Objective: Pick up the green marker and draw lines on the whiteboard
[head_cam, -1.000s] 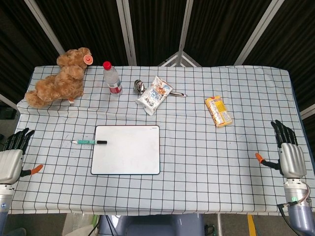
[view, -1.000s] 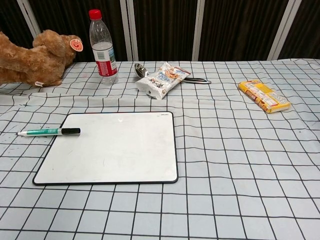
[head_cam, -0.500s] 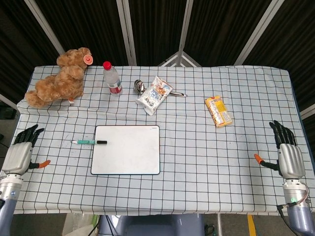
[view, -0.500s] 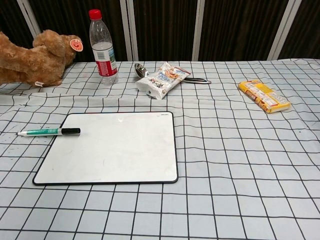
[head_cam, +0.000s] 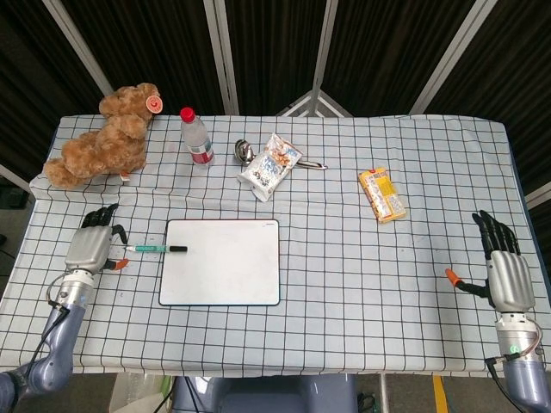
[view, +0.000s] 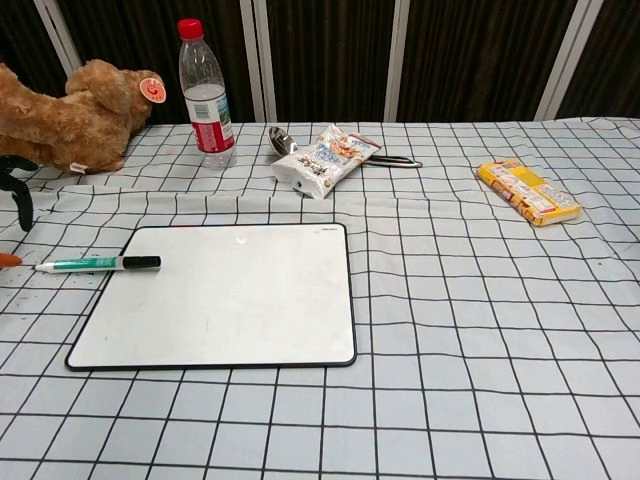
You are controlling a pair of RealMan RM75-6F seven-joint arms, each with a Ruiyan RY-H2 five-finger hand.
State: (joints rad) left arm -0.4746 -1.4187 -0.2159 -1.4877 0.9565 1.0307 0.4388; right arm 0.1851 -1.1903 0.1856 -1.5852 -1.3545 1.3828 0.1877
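The green marker (head_cam: 159, 249) (view: 97, 264) lies across the left edge of the whiteboard (head_cam: 221, 261) (view: 222, 293), black cap on the board, white tip pointing left. My left hand (head_cam: 93, 243) hovers just left of the marker's tip, fingers spread and holding nothing; in the chest view only its fingertips (view: 14, 190) show at the left edge. My right hand (head_cam: 502, 269) rests at the table's right edge, open, far from the board.
A teddy bear (head_cam: 103, 136), a water bottle (head_cam: 196, 138), a metal spoon (head_cam: 246, 152), and a snack bag (head_cam: 271, 166) line the back. A yellow packet (head_cam: 381, 194) lies at the right.
My left hand has moved in from the table's left edge toward the marker's tip. The right hand has barely moved.
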